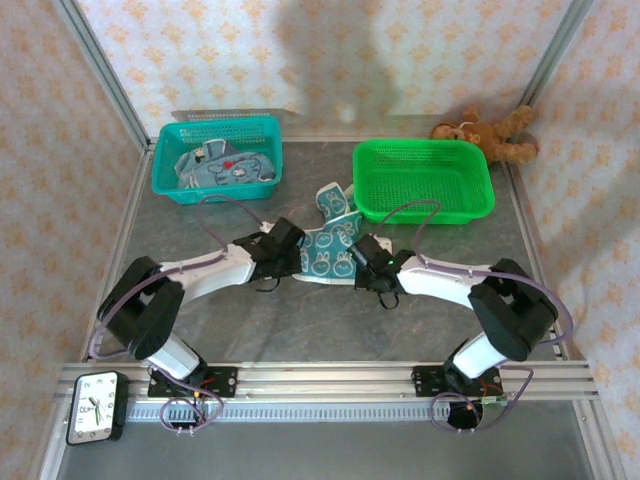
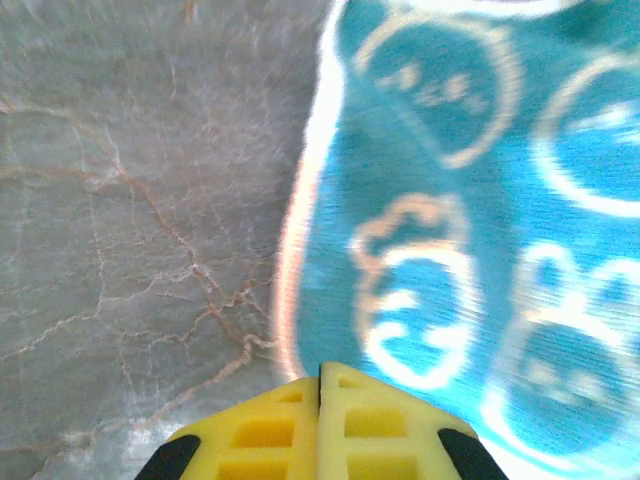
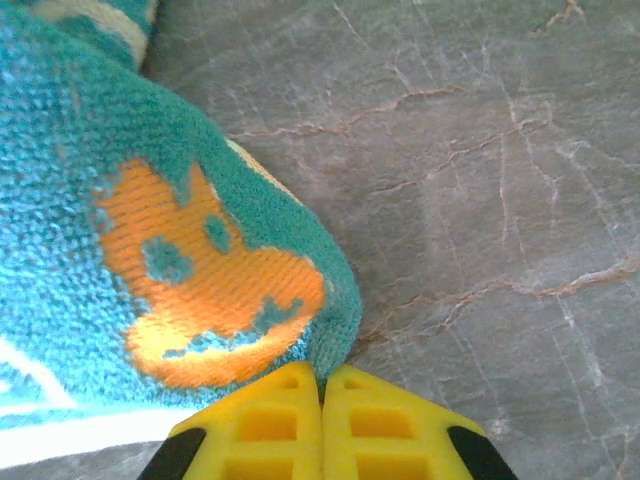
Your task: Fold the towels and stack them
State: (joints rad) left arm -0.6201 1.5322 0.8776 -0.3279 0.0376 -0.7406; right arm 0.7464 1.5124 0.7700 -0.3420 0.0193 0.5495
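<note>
Nearest, a black alarm clock (image 1: 97, 407) lies at the left end of the metal rail (image 1: 330, 382) that carries the 2 arm bases. From there both arms reach inward over the grey marbled table (image 1: 300, 320) and meet at the middle, where 1 teal towel (image 1: 325, 252) printed with white-outlined bunny faces lies between them. The left gripper (image 1: 290, 250) sits at the towel's left edge; in the left wrist view its yellow fingers (image 2: 270, 430) are pressed together with only a thin seam between them, and the pale hem of the towel (image 2: 450, 230) runs right into their tips, so they seem pinched on that edge. The right gripper (image 1: 353, 255) sits at the towel's right side; in the right wrist view its fingers (image 3: 380, 425) are likewise closed tight, with a rounded corner of the towel (image 3: 150, 200) bearing an orange print meeting their tips. The towel's far end flops toward the green basket (image 1: 470, 205), which stands back right. Back left, the teal basket (image 1: 165, 160) holds crumpled towels (image 1: 225, 165). Farthest, a brown teddy bear (image 1: 490, 133) lies by the patterned wall
</note>
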